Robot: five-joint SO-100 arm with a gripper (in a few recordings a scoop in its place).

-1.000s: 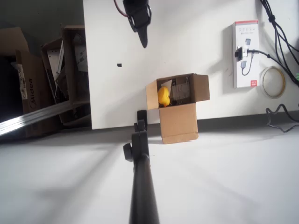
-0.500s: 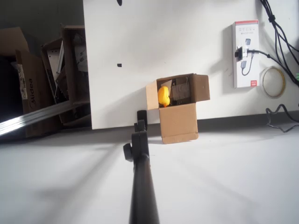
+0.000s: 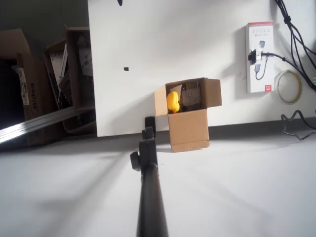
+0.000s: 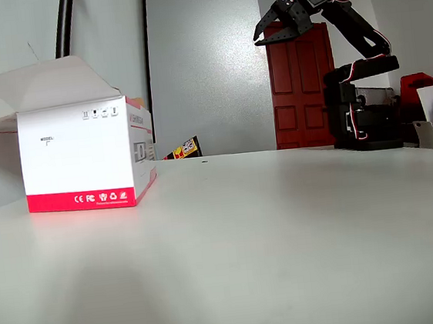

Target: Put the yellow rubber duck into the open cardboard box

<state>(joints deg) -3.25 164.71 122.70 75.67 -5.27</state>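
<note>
From the overhead view I start at the near edge of the white table, where the open cardboard box stands with its flaps spread and one flap hanging over the table's lip. The yellow rubber duck sits inside it, against the left wall as that view shows it, beside some crumpled paper or packing I can't quite make out. Nothing touches the duck, so I judge the placing done. Further along the same table lies a white and red carton with a cable plugged in next to it, and a roll of tape just past that. In the fixed view, the arm stands at the far end of the table with its gripper raised high, fingers closed and holding nothing. What's left, I'd say, is only to bring the arm to rest
</note>
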